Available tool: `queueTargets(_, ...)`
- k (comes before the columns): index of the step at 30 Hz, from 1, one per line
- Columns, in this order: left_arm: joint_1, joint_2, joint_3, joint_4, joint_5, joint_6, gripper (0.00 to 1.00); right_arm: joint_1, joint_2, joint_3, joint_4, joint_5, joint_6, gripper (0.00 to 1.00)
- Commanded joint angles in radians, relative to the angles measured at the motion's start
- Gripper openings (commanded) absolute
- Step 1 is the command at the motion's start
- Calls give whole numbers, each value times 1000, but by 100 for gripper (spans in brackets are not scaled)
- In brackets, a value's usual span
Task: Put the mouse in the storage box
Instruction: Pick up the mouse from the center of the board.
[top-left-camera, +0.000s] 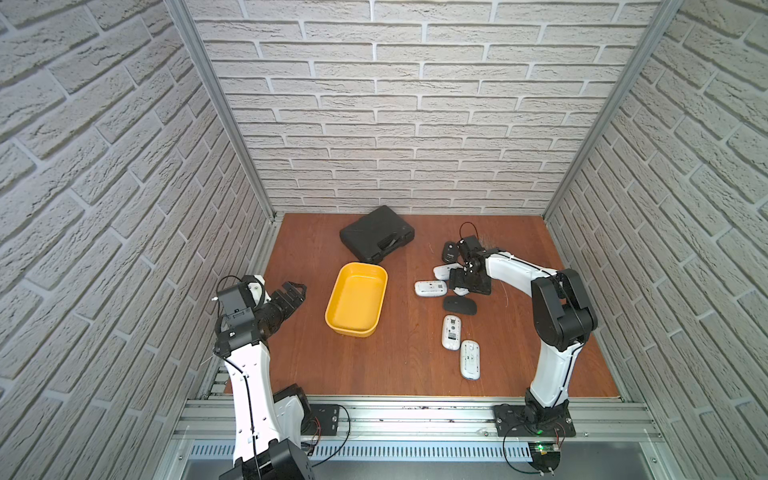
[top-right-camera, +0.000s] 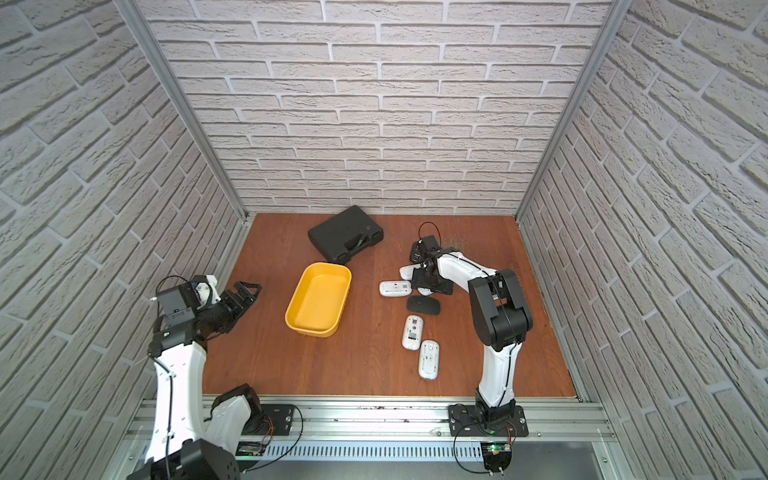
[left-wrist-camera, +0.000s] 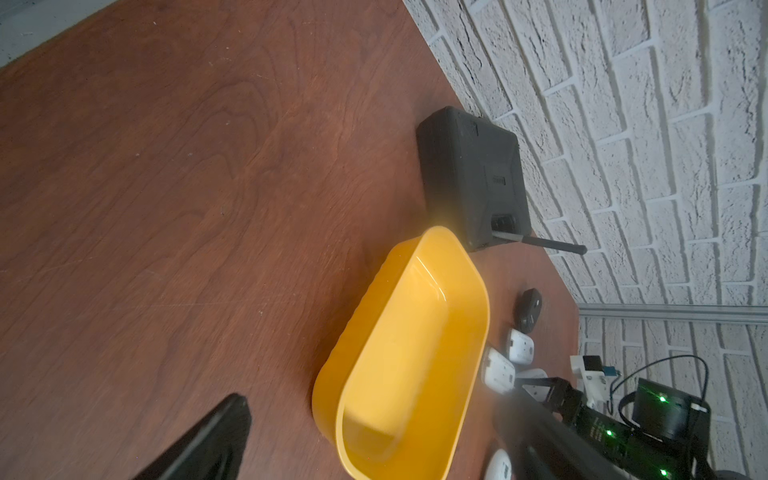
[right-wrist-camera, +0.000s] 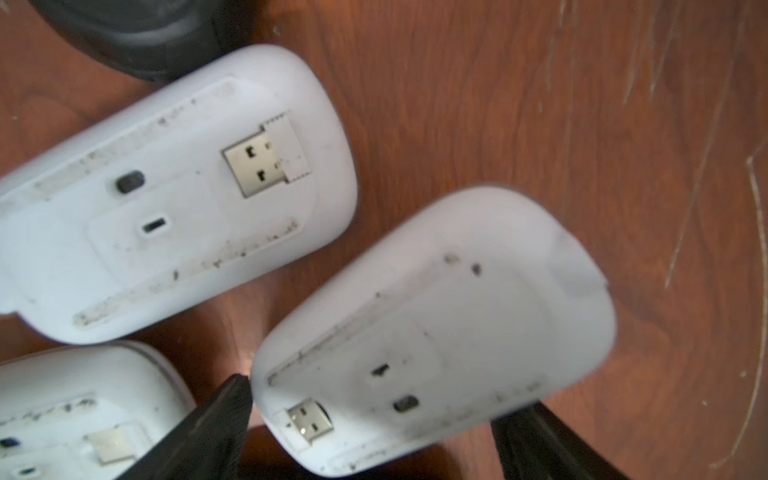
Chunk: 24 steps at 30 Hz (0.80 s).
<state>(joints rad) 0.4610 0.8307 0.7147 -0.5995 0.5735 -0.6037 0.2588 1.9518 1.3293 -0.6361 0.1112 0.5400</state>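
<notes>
Spread black fingers (right-wrist-camera: 208, 432) of the right gripper (top-left-camera: 461, 287) flank an upturned white mouse (right-wrist-camera: 436, 332). One finger stands beside each long edge, the left one near the end that carries its USB plug (right-wrist-camera: 309, 419), the right one nearer the other end. The tips sit right at those edges, though contact cannot be told. In both top views the mouse lies on the wooden table (top-left-camera: 332, 365) right of centre, largely hidden under the gripper, among other white mice (top-left-camera: 430, 288) and two black mice (top-left-camera: 459, 304). The yellow storage box (top-left-camera: 356, 299) sits left of centre, apart from the mouse. At the left edge of the table, the left gripper (top-left-camera: 297, 295) hovers beside the box with its fingers wide apart. A black hard case (top-left-camera: 376, 235) lies just above the box in the frame.
</notes>
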Motion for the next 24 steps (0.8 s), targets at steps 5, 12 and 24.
queueTargets(5, 7, -1, -14, 29, 2, 5, 98, -4, 77, 57, -45, 56, 54, 92)
queueTargets(12, 7, -1, -15, 30, 8, 4, 98, -18, 95, 64, -54, 77, 71, 83)
queueTargets(24, 3, 10, -23, 65, 85, 14, 96, -52, -17, -41, 21, 25, 32, 53)
